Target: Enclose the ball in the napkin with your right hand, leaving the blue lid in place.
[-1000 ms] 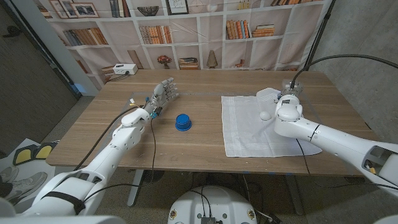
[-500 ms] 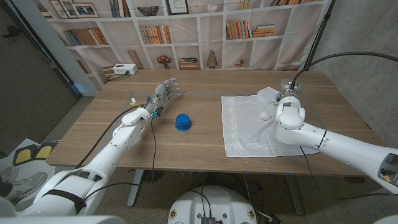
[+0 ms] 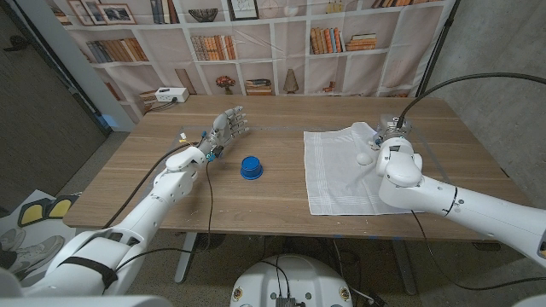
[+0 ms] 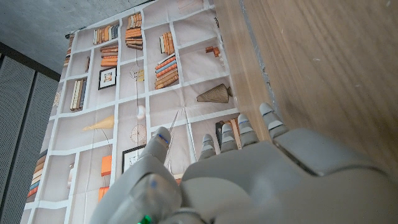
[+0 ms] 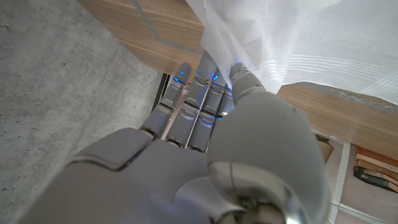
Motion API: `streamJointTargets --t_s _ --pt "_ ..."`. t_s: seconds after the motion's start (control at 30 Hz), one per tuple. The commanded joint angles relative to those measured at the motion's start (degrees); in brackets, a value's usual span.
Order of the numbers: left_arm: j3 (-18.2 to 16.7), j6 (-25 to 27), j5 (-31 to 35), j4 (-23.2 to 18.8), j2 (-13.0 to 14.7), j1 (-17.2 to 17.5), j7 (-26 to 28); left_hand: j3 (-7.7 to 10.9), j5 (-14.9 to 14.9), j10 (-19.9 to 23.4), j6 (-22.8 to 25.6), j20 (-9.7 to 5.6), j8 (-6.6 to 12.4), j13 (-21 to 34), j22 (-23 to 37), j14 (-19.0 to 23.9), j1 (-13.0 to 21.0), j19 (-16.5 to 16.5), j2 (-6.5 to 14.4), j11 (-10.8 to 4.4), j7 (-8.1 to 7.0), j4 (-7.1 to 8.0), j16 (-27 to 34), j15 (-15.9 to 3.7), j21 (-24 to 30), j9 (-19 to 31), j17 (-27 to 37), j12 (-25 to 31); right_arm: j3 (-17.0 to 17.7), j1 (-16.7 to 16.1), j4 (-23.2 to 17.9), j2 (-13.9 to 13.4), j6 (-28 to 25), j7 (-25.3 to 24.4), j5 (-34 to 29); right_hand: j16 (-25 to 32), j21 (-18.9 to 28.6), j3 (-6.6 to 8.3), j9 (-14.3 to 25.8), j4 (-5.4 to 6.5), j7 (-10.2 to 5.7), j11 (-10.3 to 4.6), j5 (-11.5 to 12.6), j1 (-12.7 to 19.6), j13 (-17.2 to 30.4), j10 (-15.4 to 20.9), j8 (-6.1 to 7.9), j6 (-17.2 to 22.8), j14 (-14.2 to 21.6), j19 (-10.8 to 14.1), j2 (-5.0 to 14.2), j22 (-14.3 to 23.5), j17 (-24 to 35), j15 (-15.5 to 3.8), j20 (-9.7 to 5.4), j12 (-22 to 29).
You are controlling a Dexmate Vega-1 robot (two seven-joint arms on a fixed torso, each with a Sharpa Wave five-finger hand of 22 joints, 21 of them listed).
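Note:
A white napkin point(image 3: 341, 170) lies spread on the right half of the wooden table point(image 3: 171, 183). On it sits a small white ball point(image 3: 365, 158), uncovered. My right hand point(image 3: 390, 130) is at the napkin's far right corner and pinches the cloth, which is lifted into a fold beside the ball. In the right wrist view the napkin point(image 5: 298, 43) runs in between the thumb and fingers of my right hand point(image 5: 211, 124). The blue lid point(image 3: 250, 167) stands on the bare wood left of the napkin. My left hand point(image 3: 226, 128) is beyond the lid with its fingers apart, holding nothing.
A backdrop printed with bookshelves point(image 3: 256, 43) hangs behind the table's far edge. A small white box point(image 3: 171, 95) sits at the far left corner. A black cable point(image 3: 210, 200) trails along my left arm. In the left wrist view my left hand point(image 4: 249, 168) is over the wood.
My right arm has swung nearer the table's front edge while the hand stayed at the napkin's far corner, and the cloth there now stands a little higher. Lid, ball and left hand are unmoved.

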Motion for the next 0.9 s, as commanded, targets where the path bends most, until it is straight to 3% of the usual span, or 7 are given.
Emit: streamJointTargets --t_s 0.03,0.27,0.9 --pt "-0.3 0.14 -0.61 -0.05 0.71 0.39 -1.31 0.54 0.0 -0.55 -0.14 0.34 0.27 0.14 0.19 0.37 -0.28 0.4 0.48 0.11 -0.26 -0.05 0.21 0.08 -0.4 -0.05 0.18 -0.07 1.24 0.73 -6.14 -1.6 0.5 3.4 6.93 -0.37 0.53 0.07 8.14 0.12 -1.83 0.37 0.38 0.54 -0.1 0.21 7.2 2.12 0.81 0.31 0.15 -0.06 0.18 -5.74 0.01 -0.46" --pt "-0.44 0.14 -0.77 0.05 0.87 0.45 -1.6 0.57 0.0 -0.55 -0.15 0.32 0.27 0.14 0.19 0.38 -0.28 0.38 0.48 0.18 -0.24 -0.07 0.2 0.08 -0.44 -0.05 0.18 -0.07 -2.76 7.76 -7.18 -2.3 -2.62 10.87 12.94 -0.7 0.81 0.01 8.26 0.19 -1.55 0.48 0.38 0.59 -0.41 0.04 7.3 1.75 0.93 0.52 0.14 -0.1 0.1 -5.6 0.0 -0.73" --pt "-0.04 -0.86 -0.61 3.04 -0.07 -1.35 -3.06 0.65 -0.01 -0.61 -0.08 0.33 0.28 0.13 0.2 0.32 -0.28 0.41 0.47 0.16 -0.27 -0.13 0.16 0.01 -0.52 -0.05 0.18 -0.08 -6.88 14.44 -10.68 -4.4 -4.51 12.83 22.17 -1.49 1.26 -0.22 8.51 0.18 -1.41 0.85 0.28 1.17 -0.71 -0.29 7.66 1.3 0.74 0.3 0.35 -0.15 -0.49 -5.6 0.43 -1.05"
